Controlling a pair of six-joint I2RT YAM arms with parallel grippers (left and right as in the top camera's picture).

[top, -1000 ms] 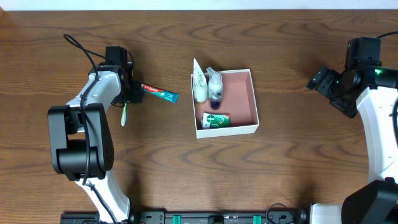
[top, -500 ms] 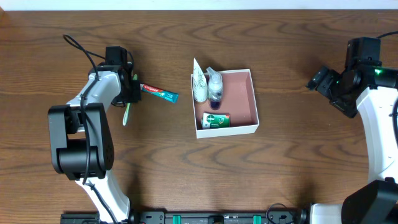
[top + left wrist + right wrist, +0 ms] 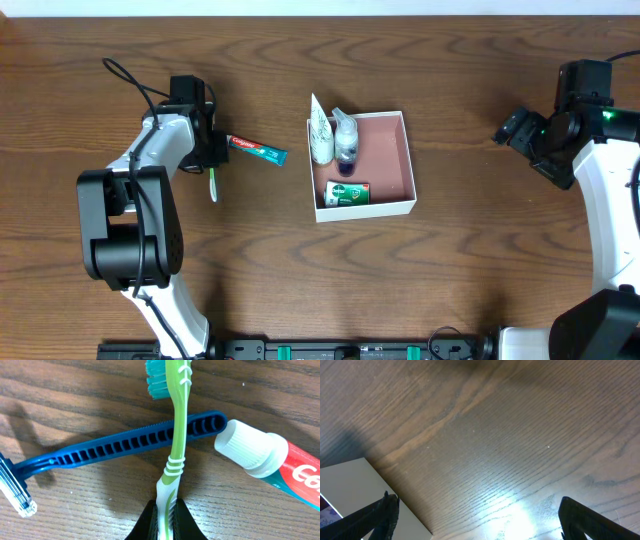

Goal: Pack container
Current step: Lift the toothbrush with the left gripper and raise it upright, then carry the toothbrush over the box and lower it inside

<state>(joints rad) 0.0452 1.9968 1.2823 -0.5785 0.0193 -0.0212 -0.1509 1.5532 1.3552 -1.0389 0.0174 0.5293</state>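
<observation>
The container, a square white-walled box with a pink inside, sits mid-table. It holds a white tube, a small bottle and a green soap carton. Far to its left my left gripper is shut on the handle of a green toothbrush. In the left wrist view the toothbrush runs up from the shut left gripper and crosses over a blue razor. A toothpaste tube lies just to the right, its white cap near the razor's handle end. My right gripper hangs open at the far right, with nothing in it.
The toothpaste tube lies between the left gripper and the container. In the right wrist view the open right gripper is over bare wood, with a corner of the white-walled container at the lower left.
My left gripper has closed on the toothbrush handle. The toothbrush has swung from slanting down-left to pointing straight toward the table's front. The right arm has not moved.
</observation>
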